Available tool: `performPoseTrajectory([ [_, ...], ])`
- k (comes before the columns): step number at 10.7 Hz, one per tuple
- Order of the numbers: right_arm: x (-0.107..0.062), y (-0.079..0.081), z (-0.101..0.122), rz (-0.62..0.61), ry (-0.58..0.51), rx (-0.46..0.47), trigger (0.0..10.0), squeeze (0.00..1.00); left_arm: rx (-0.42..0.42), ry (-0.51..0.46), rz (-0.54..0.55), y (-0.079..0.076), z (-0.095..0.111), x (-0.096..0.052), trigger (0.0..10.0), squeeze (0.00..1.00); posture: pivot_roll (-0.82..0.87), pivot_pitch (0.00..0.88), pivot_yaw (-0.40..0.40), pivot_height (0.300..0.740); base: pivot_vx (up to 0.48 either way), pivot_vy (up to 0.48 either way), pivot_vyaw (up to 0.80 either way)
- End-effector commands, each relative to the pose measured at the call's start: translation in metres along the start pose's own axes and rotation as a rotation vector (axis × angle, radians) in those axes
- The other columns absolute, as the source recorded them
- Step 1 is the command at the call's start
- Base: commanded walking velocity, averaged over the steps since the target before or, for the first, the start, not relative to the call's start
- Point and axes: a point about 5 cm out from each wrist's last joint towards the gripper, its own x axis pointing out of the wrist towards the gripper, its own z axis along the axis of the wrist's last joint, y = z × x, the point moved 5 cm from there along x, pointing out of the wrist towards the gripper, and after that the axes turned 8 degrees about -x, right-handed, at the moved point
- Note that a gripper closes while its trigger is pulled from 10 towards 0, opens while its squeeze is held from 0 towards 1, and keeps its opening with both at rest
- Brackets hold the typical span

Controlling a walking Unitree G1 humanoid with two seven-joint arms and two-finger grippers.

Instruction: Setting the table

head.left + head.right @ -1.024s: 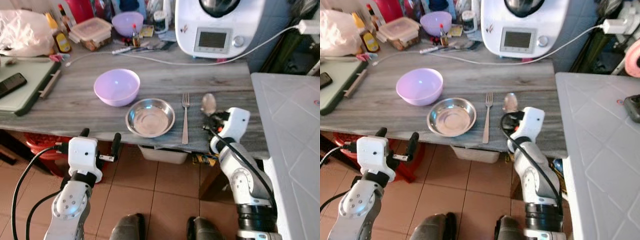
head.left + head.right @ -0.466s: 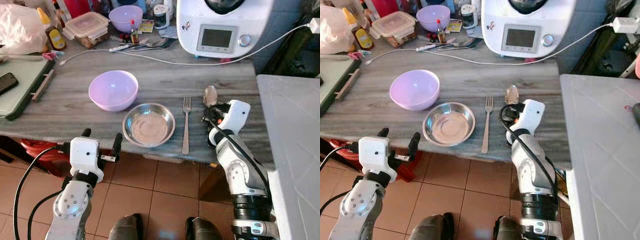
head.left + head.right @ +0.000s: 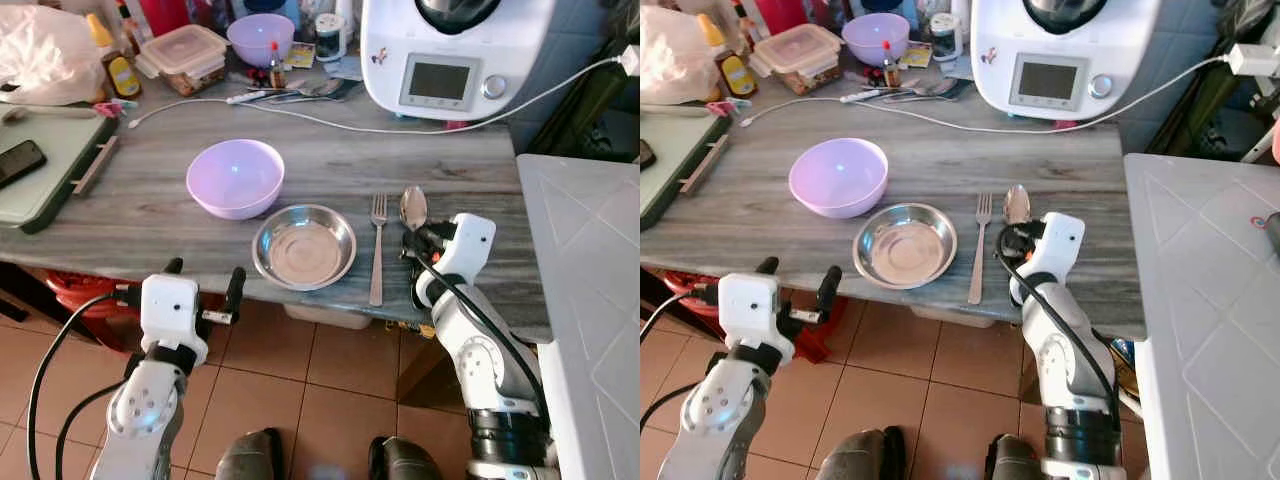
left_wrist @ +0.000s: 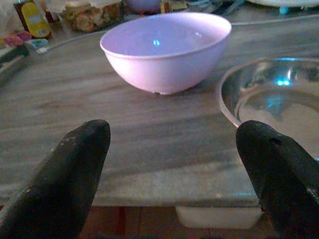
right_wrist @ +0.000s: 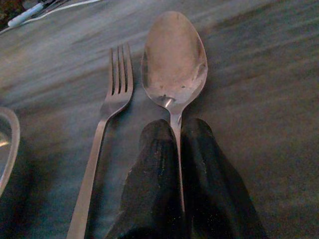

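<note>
Right wrist view: right claw (image 5: 178, 164) pinches the unmarked spoon (image 5: 174, 62); left claw (image 4: 174, 149) gapes wide.

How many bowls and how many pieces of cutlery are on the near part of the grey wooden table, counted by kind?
Round lilac plastic bowl: 1
Shallow round steel bowl: 1
Steel fork: 1
Steel spoon, handle pinched by the right end effector: 1
Total: 4

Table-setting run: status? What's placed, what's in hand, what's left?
Placed: steel bowl near the table's front edge, fork just right of it, purple bowl behind. In hand: right end effector shut on the spoon, beside the fork. Left: release the spoon. Left end effector open, empty, above the table edge.
</note>
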Motion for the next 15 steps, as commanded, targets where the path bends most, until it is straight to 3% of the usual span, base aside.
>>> performPoseTrajectory([
  [1,-0.003,-0.001,-0.022,0.0,0.094,0.025,10.0,0.0,0.004,0.009,0.004,0.001,-0.001,0.0,10.0,0.0,0.06,0.144,0.058,0.74,0.0,0.0,0.0],
  [4,-0.005,-0.003,-0.024,-0.005,0.106,0.021,10.0,0.0,0.003,0.017,0.001,0.0,-0.004,-0.002,10.0,0.0,0.06,0.14,0.058,0.74,0.0,0.0,0.0],
  [5,-0.003,-0.001,-0.023,-0.001,0.104,0.027,10.0,0.96,0.003,0.016,0.003,0.0,-0.003,-0.001,10.0,0.0,0.07,0.137,0.06,0.74,0.0,0.0,0.0],
  [6,-0.003,-0.001,-0.022,0.0,0.104,0.028,10.0,1.0,0.004,0.017,0.002,0.0,-0.003,-0.001,10.0,0.0,0.07,0.137,0.06,0.74,0.0,0.0,0.0],
  [10,-0.007,-0.003,-0.012,0.007,0.063,-0.007,10.0,1.0,-0.001,0.017,0.0,-0.002,-0.004,-0.002,10.0,0.0,0.06,0.134,0.058,0.74,0.0,0.0,0.0],
  [13,-0.017,0.005,0.027,0.051,-0.136,-0.163,10.0,1.0,-0.014,0.012,0.032,0.001,-0.003,-0.001,10.0,0.0,0.05,0.12,0.056,0.74,0.0,0.0,0.0],
  [14,-0.023,-0.001,0.038,0.017,-0.21,-0.215,10.0,1.0,-0.003,0.035,0.144,0.016,-0.01,-0.002,10.0,0.0,0.04,0.093,0.06,0.74,0.0,0.0,0.0],
  [15,-0.026,-0.003,0.045,0.016,-0.255,-0.249,10.0,1.0,-0.004,0.049,0.166,0.019,-0.014,-0.002,10.0,0.0,0.03,0.078,0.06,0.74,0.0,0.0,0.0],
])
